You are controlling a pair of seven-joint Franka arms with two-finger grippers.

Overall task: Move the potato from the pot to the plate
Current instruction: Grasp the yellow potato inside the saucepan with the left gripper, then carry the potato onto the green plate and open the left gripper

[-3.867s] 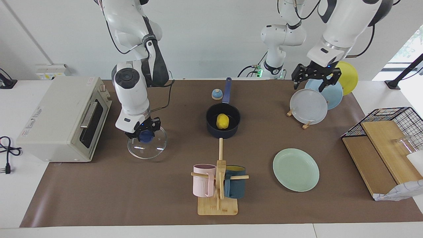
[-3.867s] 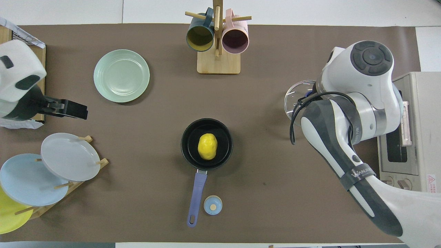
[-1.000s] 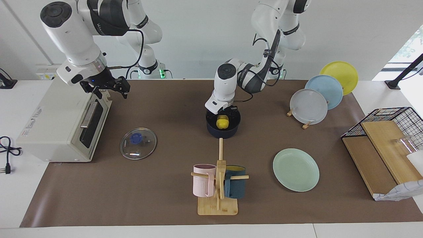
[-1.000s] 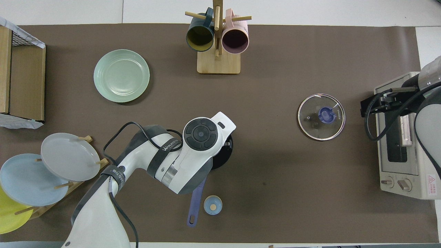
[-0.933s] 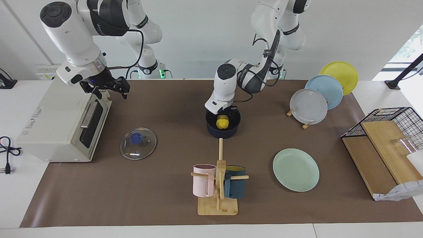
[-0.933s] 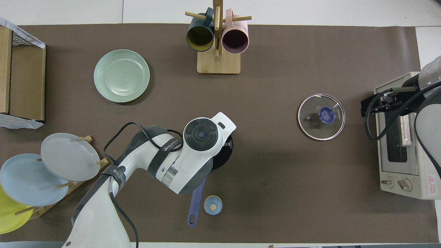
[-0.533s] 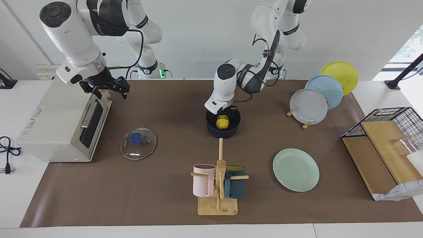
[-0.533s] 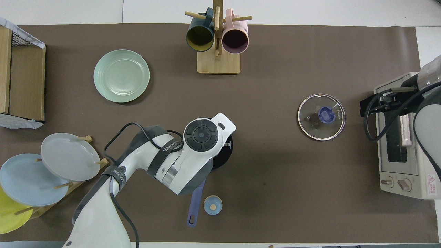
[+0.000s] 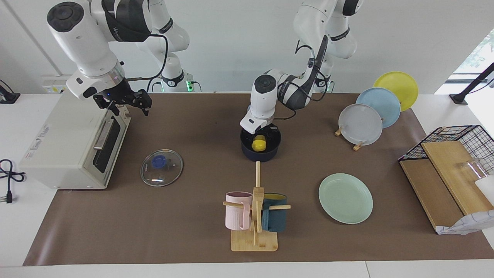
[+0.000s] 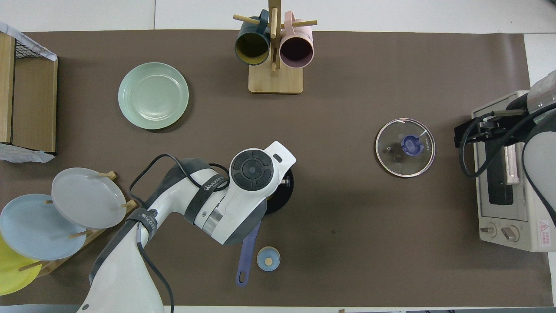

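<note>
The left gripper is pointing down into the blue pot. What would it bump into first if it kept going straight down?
Most likely the potato. The left gripper points down into the pot, right at the potato's top. Whether it already touches is unclear.

The small bright yellow potato [image 9: 259, 143] sits inside the dark navy pot [image 9: 261, 153], which stands mid-table toward the robots' edge with its long blue handle [image 10: 245, 256] pointing at them, while the pale mint-green plate [image 9: 345, 198] lies flat and bare toward the left arm's end, farther from the robots.
</note>
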